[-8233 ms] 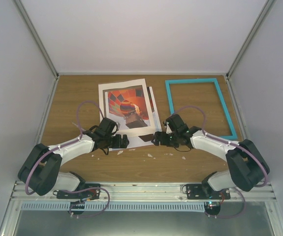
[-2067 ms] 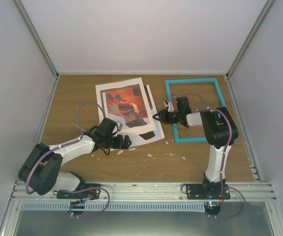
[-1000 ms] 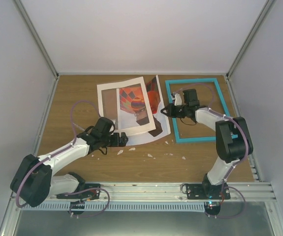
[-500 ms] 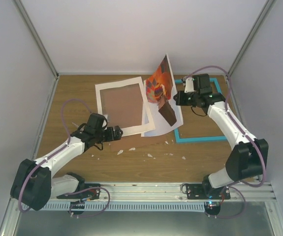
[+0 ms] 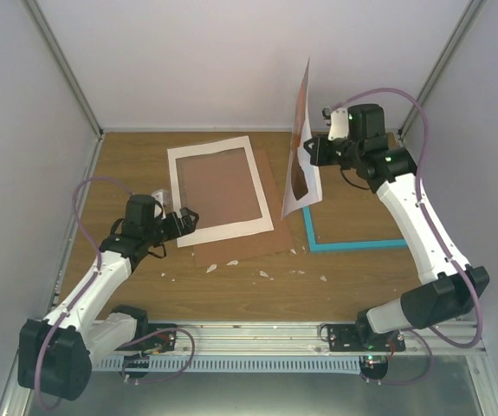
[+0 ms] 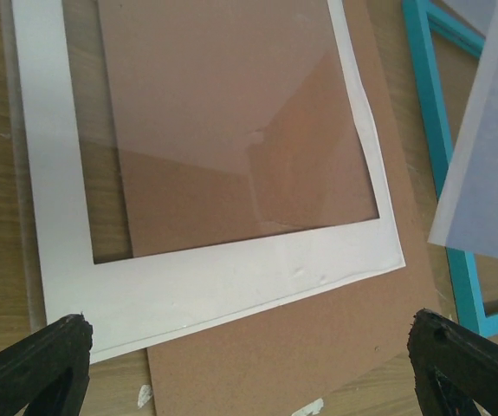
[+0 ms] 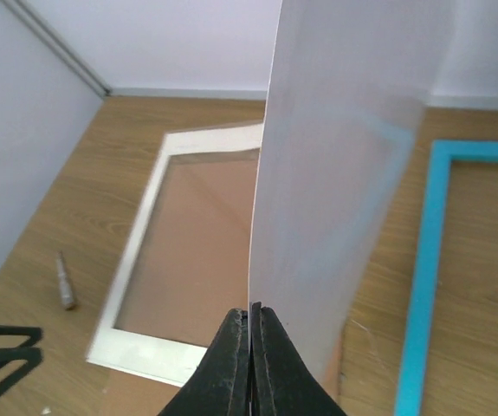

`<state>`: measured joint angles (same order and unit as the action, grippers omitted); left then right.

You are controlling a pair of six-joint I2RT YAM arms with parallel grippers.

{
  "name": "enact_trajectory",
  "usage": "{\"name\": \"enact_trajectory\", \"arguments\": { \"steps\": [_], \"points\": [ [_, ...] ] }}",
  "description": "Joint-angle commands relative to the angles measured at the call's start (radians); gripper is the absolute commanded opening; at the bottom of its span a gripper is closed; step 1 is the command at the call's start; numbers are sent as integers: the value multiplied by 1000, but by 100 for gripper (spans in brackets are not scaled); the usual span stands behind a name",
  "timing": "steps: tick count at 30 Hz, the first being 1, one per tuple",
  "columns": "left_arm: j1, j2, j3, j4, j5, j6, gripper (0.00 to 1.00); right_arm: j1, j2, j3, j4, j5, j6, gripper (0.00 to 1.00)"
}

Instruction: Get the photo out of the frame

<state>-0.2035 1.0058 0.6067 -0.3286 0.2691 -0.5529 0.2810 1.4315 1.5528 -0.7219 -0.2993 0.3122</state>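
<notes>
The rectangular paper photo [image 5: 301,130] of an orange-red striped balloon is out of the thin turquoise rectangular frame [image 5: 352,245] and stands almost upright in the air above the frame's left rail. It is pinched by one edge in the closed right gripper [image 7: 251,316], and only its pale back shows in the wrist view. The hold is the weak point. The jaws bite only a narrow strip of limp paper, so the sheet could slide free, or bend over and crease under its own weight if the arm swings quickly. The photo's lower corner hangs close to the frame, though whether it touches cannot be told. A sideways move made too low could catch that corner on the rail and buckle the print or drag the frame across the wooden table [image 5: 361,286]. The left gripper [image 5: 179,221] is spread wide and holds nothing. It hovers above the near corner of the white rectangular card mat [image 6: 231,277], which lies on a brown fibreboard sheet [image 6: 300,355]. A careless move down there could push both towards the spot where the photo might be laid.
</notes>
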Motion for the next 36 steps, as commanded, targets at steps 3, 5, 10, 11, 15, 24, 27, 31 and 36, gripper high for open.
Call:
{"name": "enact_trajectory", "arguments": {
  "steps": [3, 5, 10, 11, 15, 24, 27, 31, 36],
  "points": [
    [31, -51, 60, -57, -44, 27, 99, 79, 37, 148, 20, -89, 50, 1],
    [35, -75, 83, -88, -86, 37, 99, 102, 55, 167, 59, -145, 74, 0],
    [45, -154, 131, -140, -157, 56, 99, 170, 119, 157, 200, -292, 143, 1],
    [44, -166, 148, -151, -167, 61, 99, 178, 132, 145, 240, -305, 157, 1],
    [44, -204, 189, -193, -226, 79, 99, 187, 157, 57, 401, -331, 237, 1],
    [45, -237, 195, -212, -245, 96, 99, 180, 203, -294, 732, -273, 429, 1],
    [45, -239, 192, -208, -236, 94, 99, 177, 218, -430, 841, -213, 505, 1],
    [45, -235, 184, -201, -215, 91, 99, 169, 250, -589, 962, -179, 602, 1],
    [45, -236, 170, -195, -199, 85, 99, 167, 305, -635, 951, -190, 583, 1]
  ]
}}
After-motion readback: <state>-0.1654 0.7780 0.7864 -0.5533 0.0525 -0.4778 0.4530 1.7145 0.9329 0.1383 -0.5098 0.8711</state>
